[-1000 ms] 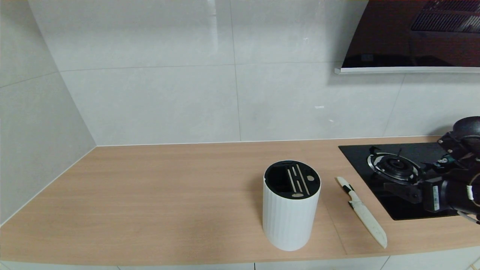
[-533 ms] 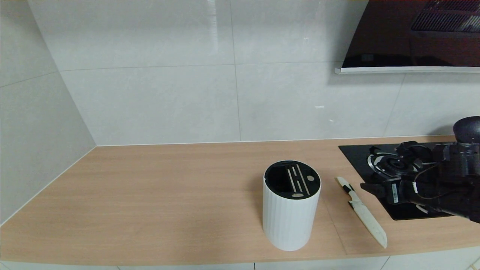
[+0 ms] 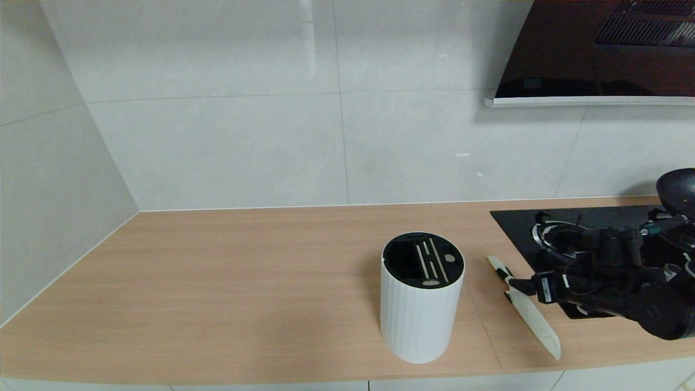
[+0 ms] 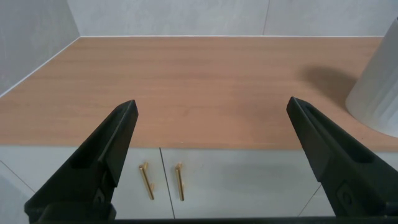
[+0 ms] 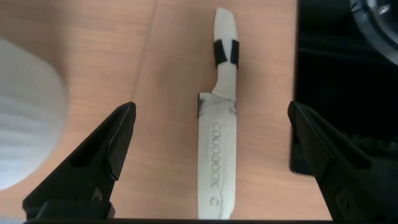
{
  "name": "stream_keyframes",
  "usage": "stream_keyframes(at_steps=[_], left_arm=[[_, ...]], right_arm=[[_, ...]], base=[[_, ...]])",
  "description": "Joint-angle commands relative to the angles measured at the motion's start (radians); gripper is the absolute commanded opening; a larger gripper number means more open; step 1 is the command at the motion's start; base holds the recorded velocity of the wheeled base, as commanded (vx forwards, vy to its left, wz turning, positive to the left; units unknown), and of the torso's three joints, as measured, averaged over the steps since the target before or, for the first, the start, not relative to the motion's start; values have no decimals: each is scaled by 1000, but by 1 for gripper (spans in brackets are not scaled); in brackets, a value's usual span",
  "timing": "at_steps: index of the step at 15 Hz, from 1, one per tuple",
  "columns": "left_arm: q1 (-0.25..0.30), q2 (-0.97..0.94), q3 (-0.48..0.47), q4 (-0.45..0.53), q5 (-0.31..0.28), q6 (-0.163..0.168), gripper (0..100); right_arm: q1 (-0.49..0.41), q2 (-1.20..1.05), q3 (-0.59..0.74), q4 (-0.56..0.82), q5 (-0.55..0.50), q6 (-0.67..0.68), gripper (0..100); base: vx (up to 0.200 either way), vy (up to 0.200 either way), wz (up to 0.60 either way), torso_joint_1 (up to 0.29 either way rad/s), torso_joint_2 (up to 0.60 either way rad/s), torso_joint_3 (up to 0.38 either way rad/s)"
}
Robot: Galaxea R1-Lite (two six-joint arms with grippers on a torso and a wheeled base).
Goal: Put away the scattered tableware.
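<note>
Right hand (image 5: 211, 121), spread wide, hovers over the knife (image 3: 525, 308) near the desk's (image 3: 217, 282) front edge; next it must descend and grip the handle.

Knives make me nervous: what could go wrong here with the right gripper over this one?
The knife lies flat on the counter, so the open right gripper may skid off or nudge it; its tip is near the front edge. The gripper straddles where handle meets blade and might pinch the blade. Narrow slots in the holder could catch a misaligned blade.
</note>
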Motion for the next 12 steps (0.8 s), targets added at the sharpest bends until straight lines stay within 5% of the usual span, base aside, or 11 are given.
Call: stream_keyframes(at_steps=[1,12], left_arm=[[0,1,0,0,1,0,100],[0,1,0,-1,1,0,100]], right_arm=[[0,102,-30,-3,-1,-9,100],[20,276,-73,-126,-70,-9,100]], base=[[0,0,0,0,0,0],[0,0,0,0,0,0]])
